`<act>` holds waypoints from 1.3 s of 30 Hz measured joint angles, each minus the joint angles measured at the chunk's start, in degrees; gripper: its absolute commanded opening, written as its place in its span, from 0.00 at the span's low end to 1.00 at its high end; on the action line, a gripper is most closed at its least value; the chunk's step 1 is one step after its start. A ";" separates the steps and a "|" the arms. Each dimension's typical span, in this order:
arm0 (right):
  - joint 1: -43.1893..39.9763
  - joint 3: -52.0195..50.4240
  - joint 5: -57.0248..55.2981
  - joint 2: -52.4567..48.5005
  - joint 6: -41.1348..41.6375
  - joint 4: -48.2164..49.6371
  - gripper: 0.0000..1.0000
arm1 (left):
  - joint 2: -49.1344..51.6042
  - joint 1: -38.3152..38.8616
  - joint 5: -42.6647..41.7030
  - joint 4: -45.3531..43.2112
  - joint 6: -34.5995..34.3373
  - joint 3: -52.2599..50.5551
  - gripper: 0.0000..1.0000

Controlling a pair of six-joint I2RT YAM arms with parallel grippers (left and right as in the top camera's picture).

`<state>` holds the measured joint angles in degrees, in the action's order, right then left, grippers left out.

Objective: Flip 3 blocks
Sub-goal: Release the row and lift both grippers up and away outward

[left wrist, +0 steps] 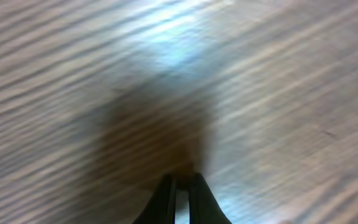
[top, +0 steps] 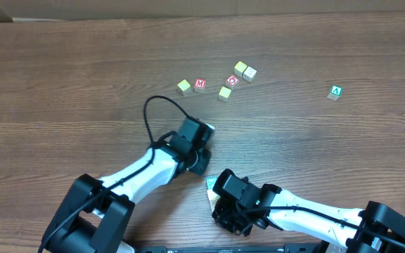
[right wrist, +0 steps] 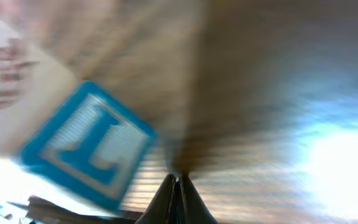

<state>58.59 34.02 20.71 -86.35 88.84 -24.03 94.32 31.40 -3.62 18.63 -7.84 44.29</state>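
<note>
Several small wooden blocks lie at the back of the table: a yellow-topped one (top: 183,86), one (top: 224,93) in front of the red cubes, a touching pair (top: 240,67) (top: 249,73), and a green "A" block (top: 336,92) far right. A teal-blue block (top: 210,185) lies near the front edge, partly under my right arm. In the right wrist view this blue lettered block (right wrist: 92,146) is blurred, just left of my right gripper (right wrist: 178,178) (top: 220,204), which is shut and empty. My left gripper (top: 201,160) (left wrist: 182,180) is shut and empty, low over bare wood.
A red "M" cube (top: 200,84) and a red "O" cube (top: 233,81) sit among the back blocks. A black cable (top: 153,112) loops up from the left arm. The two arms are close together near the table's front edge (top: 188,246).
</note>
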 measured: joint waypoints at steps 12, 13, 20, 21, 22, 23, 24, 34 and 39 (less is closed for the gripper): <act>-3.61 0.55 3.13 0.74 8.35 -11.28 0.04 | -0.28 -6.75 -1.66 5.68 -6.86 0.94 0.04; -4.76 0.55 3.32 0.81 8.46 -11.85 0.04 | -0.31 -8.04 -1.77 7.08 -8.13 1.29 0.04; -18.67 0.39 0.31 2.49 4.87 -14.19 0.04 | -0.20 -20.15 -6.23 17.46 -11.93 4.15 0.04; -20.74 0.33 -0.26 2.78 3.23 -14.19 0.04 | -0.17 -21.70 -7.06 18.86 -11.87 4.87 0.04; -23.21 0.31 -0.96 3.08 1.46 -14.14 0.04 | -0.17 -23.04 -7.76 20.06 -11.58 5.64 0.04; -26.03 0.31 -1.73 3.45 -0.96 -14.14 0.04 | -0.17 -24.24 -8.28 21.22 -11.21 6.38 0.04; -28.39 0.31 -2.56 3.74 -3.13 -14.19 0.04 | -0.17 -25.49 -8.81 22.64 -10.67 7.21 0.04; -48.22 9.90 -7.04 4.50 -25.62 -26.05 0.04 | -13.18 -29.20 -10.73 24.96 -8.04 8.59 0.05; -51.63 24.46 -8.50 4.50 -35.76 -35.26 0.10 | -31.23 -29.20 -10.23 25.73 -7.43 8.92 0.12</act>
<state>6.96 58.48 12.21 -81.84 53.08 -59.29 63.09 2.20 -13.85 44.36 -15.27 53.21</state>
